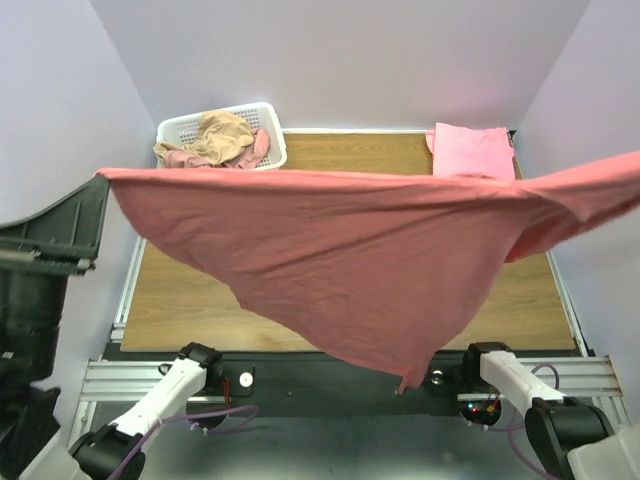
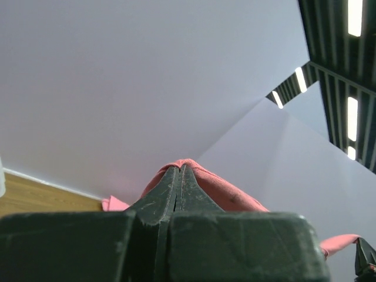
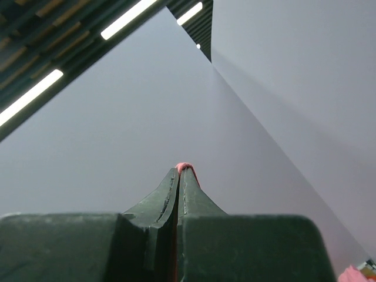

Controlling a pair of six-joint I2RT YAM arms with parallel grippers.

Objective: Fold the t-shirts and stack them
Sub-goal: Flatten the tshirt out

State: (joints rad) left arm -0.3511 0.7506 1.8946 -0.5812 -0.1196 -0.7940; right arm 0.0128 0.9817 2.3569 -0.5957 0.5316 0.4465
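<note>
A dusty red t-shirt (image 1: 330, 250) hangs spread wide in the air above the wooden table (image 1: 190, 300), its lower edge drooping to a point near the front. My left gripper (image 1: 103, 176) is shut on its left corner; in the left wrist view the cloth (image 2: 235, 197) folds over the closed fingertips (image 2: 179, 167). My right gripper (image 3: 179, 169) is shut on the other end, a sliver of red cloth (image 3: 185, 167) pinched at its tips. It lies past the right edge of the top view. A bright pink t-shirt (image 1: 470, 150) lies folded at the table's back right.
A white lattice basket (image 1: 175, 128) stands at the back left, holding a crumpled tan shirt (image 1: 222, 135) and a pale rose one (image 1: 258, 150). White walls enclose the table on three sides. Both arm bases (image 1: 195, 365) sit at the near edge.
</note>
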